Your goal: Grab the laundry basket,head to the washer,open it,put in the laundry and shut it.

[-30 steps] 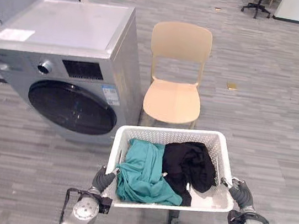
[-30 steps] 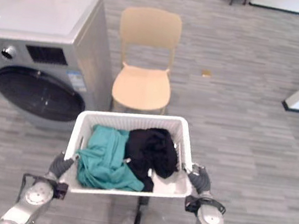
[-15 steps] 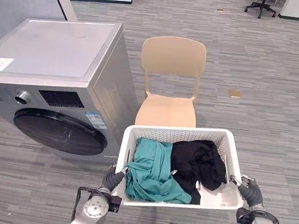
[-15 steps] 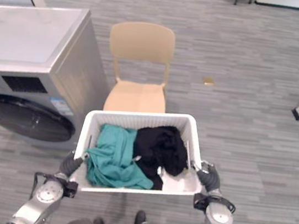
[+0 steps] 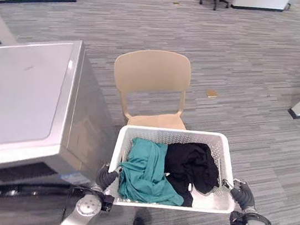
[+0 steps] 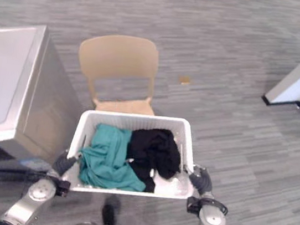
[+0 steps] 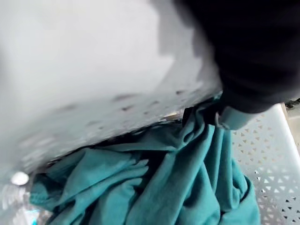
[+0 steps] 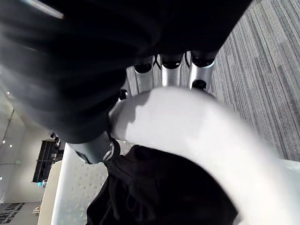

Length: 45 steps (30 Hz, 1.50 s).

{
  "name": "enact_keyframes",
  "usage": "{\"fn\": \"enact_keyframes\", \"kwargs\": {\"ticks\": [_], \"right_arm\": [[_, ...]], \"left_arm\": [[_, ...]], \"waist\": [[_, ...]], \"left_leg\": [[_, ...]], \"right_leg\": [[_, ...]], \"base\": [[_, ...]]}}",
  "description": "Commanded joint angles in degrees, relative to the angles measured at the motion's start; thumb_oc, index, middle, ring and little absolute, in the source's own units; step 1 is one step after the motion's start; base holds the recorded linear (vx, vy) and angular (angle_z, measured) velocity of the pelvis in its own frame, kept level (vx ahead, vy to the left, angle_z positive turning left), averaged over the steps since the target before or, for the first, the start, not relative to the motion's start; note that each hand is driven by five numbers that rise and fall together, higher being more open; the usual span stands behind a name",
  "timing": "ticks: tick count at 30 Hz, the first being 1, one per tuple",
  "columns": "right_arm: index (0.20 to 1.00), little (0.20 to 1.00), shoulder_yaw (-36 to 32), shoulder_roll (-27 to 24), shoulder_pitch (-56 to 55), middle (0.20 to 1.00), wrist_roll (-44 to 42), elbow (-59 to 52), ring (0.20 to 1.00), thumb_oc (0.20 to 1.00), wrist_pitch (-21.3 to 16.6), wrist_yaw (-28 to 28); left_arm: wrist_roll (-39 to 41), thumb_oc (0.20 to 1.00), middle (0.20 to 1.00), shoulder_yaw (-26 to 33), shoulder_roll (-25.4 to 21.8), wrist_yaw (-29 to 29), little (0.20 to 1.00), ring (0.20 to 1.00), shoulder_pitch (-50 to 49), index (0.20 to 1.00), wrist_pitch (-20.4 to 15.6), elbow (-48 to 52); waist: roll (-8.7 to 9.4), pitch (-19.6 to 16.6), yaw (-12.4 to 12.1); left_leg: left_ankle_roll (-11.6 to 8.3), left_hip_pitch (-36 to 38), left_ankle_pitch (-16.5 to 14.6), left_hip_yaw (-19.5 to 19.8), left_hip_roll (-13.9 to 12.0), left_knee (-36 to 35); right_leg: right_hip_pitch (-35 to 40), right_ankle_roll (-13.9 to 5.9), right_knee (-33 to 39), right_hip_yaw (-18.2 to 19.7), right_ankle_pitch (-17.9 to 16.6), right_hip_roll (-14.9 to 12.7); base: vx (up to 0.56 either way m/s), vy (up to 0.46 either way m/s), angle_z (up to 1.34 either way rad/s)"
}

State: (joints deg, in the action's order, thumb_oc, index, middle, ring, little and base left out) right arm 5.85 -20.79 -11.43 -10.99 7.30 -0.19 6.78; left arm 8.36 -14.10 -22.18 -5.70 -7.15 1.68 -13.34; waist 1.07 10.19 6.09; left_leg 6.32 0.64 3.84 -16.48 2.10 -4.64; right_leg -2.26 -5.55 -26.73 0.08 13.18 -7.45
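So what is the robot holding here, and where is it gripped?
The basket, carried between both hands. The left hand grips its left side rim, the right hand its right side rim, fingers curled over the edge.

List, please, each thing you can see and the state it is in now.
laundry basket: carried, loaded with clothes
teal garment: crumpled in basket
black garment: crumpled in basket
left hand: curled on basket's edge
right hand: curled on basket's edge
washer: door state unclear
chair: upright, unoccupied
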Motion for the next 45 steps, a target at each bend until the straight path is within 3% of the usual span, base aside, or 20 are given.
{"fn": "enact_keyframes", "kwargs": {"ticks": [1, 5, 7, 9, 15, 17, 20, 22, 26, 30, 31, 32, 33, 34, 35, 36, 45], "right_arm": [[0.2, 0.2, 1.55, 0.19, 5.62, 0.2, 2.56, -3.17, 0.2, 0.2, -4.72, -2.56], [0.2, 0.2, 2.03, -0.18, 6.55, 0.2, 3.8, -1.72, 0.2, 0.2, -4.56, -1.69], [0.2, 0.2, 2.7, -0.67, 7.15, 0.2, 5.38, -0.43, 0.2, 0.2, -4.55, -0.7], [0.2, 0.2, 3.17, -0.79, 7.88, 0.2, 5.5, 0.51, 0.2, 0.2, -4.65, -0.21], [0.2, 0.2, 6.84, -2.05, 15.48, 0.2, 5.97, 4.78, 0.2, 0.2, -5.03, 3.51], [0.2, 0.2, 9.8, -1.23, 22.01, 0.2, 4.88, 8.78, 0.2, 0.2, -5.26, 6.27], [0.2, 0.2, 12.24, -0.22, 27.95, 0.2, 4.1, 12.64, 0.2, 0.2, -5.71, 8.48], [0.2, 0.2, 14.78, 0.07, 38.26, 0.2, 3.11, 19.97, 0.2, 0.2, -5.77, 11.67], [0.2, 0.2, 17.38, 0.33, 47.58, 0.2, 1.93, 26.3, 0.2, 0.2, -5.86, 13.28], [0.2, 0.2, 18.58, 1.53, 49.52, 0.2, 1.89, 27.9, 0.2, 0.2, -5.75, 13.47], [0.2, 0.2, 18.65, 1.85, 49.51, 0.2, 1.78, 28.12, 0.2, 0.2, -5.86, 13.49], [0.2, 0.2, 18.72, 1.96, 49.38, 0.2, 1.75, 28.11, 0.2, 0.2, -5.93, 13.43], [0.2, 0.2, 18.72, 1.96, 49.38, 0.2, 1.75, 28.11, 0.2, 0.2, -5.93, 13.43], [0.561, 0.561, 19.04, 2.24, 49.4, 0.561, 1.73, 27.83, 0.561, 0.561, -6.09, 13.35], [0.959, 0.959, 19.21, 2.24, 49.57, 0.959, 1.77, 27.86, 0.959, 0.959, -6.17, 13.42], [1.0, 1.0, 19.32, 2.21, 49.72, 1.0, 1.82, 27.95, 1.0, 1.0, -6.18, 13.43], [1.0, 1.0, 16.96, 0.66, 44.87, 1.0, 1.44, 23.54, 1.0, 1.0, -6.49, 12.55]], "left_arm": [[-0.82, 0.2, 0.2, 0.51, 1.66, -1.17, 0.2, 0.2, 2.64, 0.2, -6.24, 5.16], [-1.01, 0.2, 0.2, 0.38, 1.68, -1.77, 0.2, 0.2, 4.07, 0.2, -6.31, 3.93], [-2.14, 0.2, 0.2, -0.31, 2.03, -2.32, 0.2, 0.2, 5.96, 0.2, -6.38, 2.23], [-2.36, 0.2, 0.2, -0.63, 2.21, -2.74, 0.2, 0.2, 6.84, 0.2, -6.55, 1.41], [-1.99, 0.2, 0.2, -3.37, 3.49, -6.44, 0.2, 0.2, 14.01, 0.2, -6.83, -4.19], [-1.19, 0.2, 0.2, -5.54, 5.02, -9.68, 0.2, 0.2, 20.69, 0.2, -7.29, -8.94], [-0.54, 0.2, 0.2, -7.2, 5.94, -12.76, 0.2, 0.2, 26.87, 0.2, -7.91, -13.23], [-0.01, 0.2, 0.2, -9.07, 5.58, -16.77, 0.2, 0.2, 37.12, 0.2, -8.23, -20.74], [0.51, 0.2, 0.2, -9.95, 4.02, -19.5, 0.2, 0.2, 45.7, 0.2, -8.13, -27.22], [-0.7, 0.2, 0.2, -10.23, 3.07, -20.22, 0.2, 0.2, 46.06, 0.2, -7.85, -27.99], [-1.08, 0.235, 0.235, -10.31, 2.9, -20.28, 0.235, 0.235, 45.79, 0.235, -7.8, -27.79], [-1.4, 0.658, 0.658, -10.31, 2.72, -20.33, 0.658, 0.658, 45.57, 0.658, -7.71, -27.78], [-1.4, 0.84, 0.84, -10.31, 2.72, -20.33, 0.84, 0.84, 45.57, 0.84, -7.71, -27.78], [-2.04, 1.0, 1.0, -10.22, 2.59, -20.58, 1.0, 1.0, 45.37, 1.0, -7.49, -27.91], [-2.02, 1.0, 1.0, -10.04, 2.65, -20.88, 1.0, 1.0, 45.52, 1.0, -7.45, -28.13], [-1.94, 1.0, 1.0, -9.95, 2.74, -21.06, 1.0, 1.0, 45.64, 1.0, -7.44, -28.39], [-1.94, 1.0, 1.0, -6.04, 1.76, -21.13, 1.0, 1.0, 40.01, 1.0, -8.04, -22.35]], "waist": [[-0.37, -2.26, -0.56], [-0.72, -1.42, 0.18], [-0.16, -0.83, 0.8], [-0.02, -0.6, 0.64], [-1.01, 0.66, -0.74], [-1.4, 2.99, -1.68], [-1.41, 4.39, -2.39], [-1.53, 6.53, -3.43], [-1.55, 9.12, -3.96], [-1.78, 9.98, -4.45], [-1.78, 10.04, -4.54], [-1.8, 10.07, -4.66], [-1.8, 10.07, -4.66], [-1.85, 10.16, -4.85], [-1.91, 10.2, -4.95], [-1.89, 10.3, -5.01], [-1.25, 9.94, -5.64]], "left_leg": [[-6.03, -0.17, -7.06, -0.82, -3.27, 5.9], [-6.14, 0.91, -7.43, 0.19, -3.13, 5.2], [-6.11, 1.15, -8.24, 1.62, -2.24, 5.47], [-6.14, 0.86, -8.37, 1.89, -2.05, 5.71], [-6.89, -7.62, -6.83, 3.45, -2.56, 6.21], [-7.02, -14.58, -5.72, 4.89, -3.18, 8.16], [-7.12, -19.33, -4.89, 5.75, -3.18, 9.85], [-7.55, -24.48, -3.38, 7.05, -3.23, 11.12], [-8.13, -27.39, -2.09, 8.16, -3.23, 11.81], [-8.42, -27.03, -1.54, 8.24, -3.3, 10.92], [-8.47, -26.8, -1.44, 8.27, -3.32, 10.57], [-8.49, -26.55, -1.42, 8.3, -3.27, 10.25], [-8.49, -26.55, -1.42, 8.3, -3.27, 10.25], [-8.54, -26.06, -1.38, 8.28, -3.24, 9.65], [-8.56, -25.9, -1.43, 8.38, -3.23, 9.55], [-8.58, -25.83, -1.44, 8.41, -3.23, 9.56], [-8.58, -23.9, -2.03, 8.51, -2.86, 9.43]], "right_leg": [[-0.68, -2.07, 9.22, -1.74, -4.34, 2.96], [-4.05, -1.54, 11.67, -2.02, -5.13, 3.58], [-4.15, -1.19, 14.78, 0.86, -5.69, 4.38], [-3.88, -1.01, 15.75, 1.42, -6.07, 4.41], [-10.88, 0.07, 16.98, -0.26, -7.42, 4.46], [-17.42, 0.67, 14.9, -1.07, -7.51, 4.3], [-21.45, 0.92, 13.78, -1.91, -7.82, 4.41], [-25.33, 0.96, 13.16, -2.78, -8.17, 4.31], [-27.71, 0.92, 12.39, -3.48, -8.36, 4.1], [-27.48, 0.92, 13.0, -3.57, -8.47, 4.09], [-27.17, 0.87, 13.27, -3.59, -8.59, 4.03], [-26.93, 0.85, 13.58, -3.51, -8.66, 4.1], [-26.93, 0.85, 13.58, -3.51, -8.66, 4.1], [-26.51, 0.81, 14.17, -3.39, -8.86, 4.06], [-26.31, 0.79, 14.44, -3.28, -8.91, 4.05], [-26.13, 0.79, 14.61, -3.33, -8.96, 4.0], [-22.91, 1.06, 16.67, -3.3, -9.28, 3.93]], "base": [[0.16, 0.016, -0.15], [0.1, -0.025, 0.03], [0.11, -0.067, 0.38], [0.01, -0.086, 0.53], [-0.16, -0.107, 0.15], [-0.27, -0.112, 0.2], [-0.15, -0.08, 0.18], [-0.14, -0.078, 0.15], [-0.05, -0.043, 0.09], [0.04, 0.021, 0.09], [0.05, 0.026, 0.02], [0.03, 0.013, 0.01], [0.05, 0.021, 0.03], [0.05, 0.023, 0.04], [0.06, 0.027, 0.05], [0.04, 0.012, 0.03], [0.03, 0.015, 0.05]]}}
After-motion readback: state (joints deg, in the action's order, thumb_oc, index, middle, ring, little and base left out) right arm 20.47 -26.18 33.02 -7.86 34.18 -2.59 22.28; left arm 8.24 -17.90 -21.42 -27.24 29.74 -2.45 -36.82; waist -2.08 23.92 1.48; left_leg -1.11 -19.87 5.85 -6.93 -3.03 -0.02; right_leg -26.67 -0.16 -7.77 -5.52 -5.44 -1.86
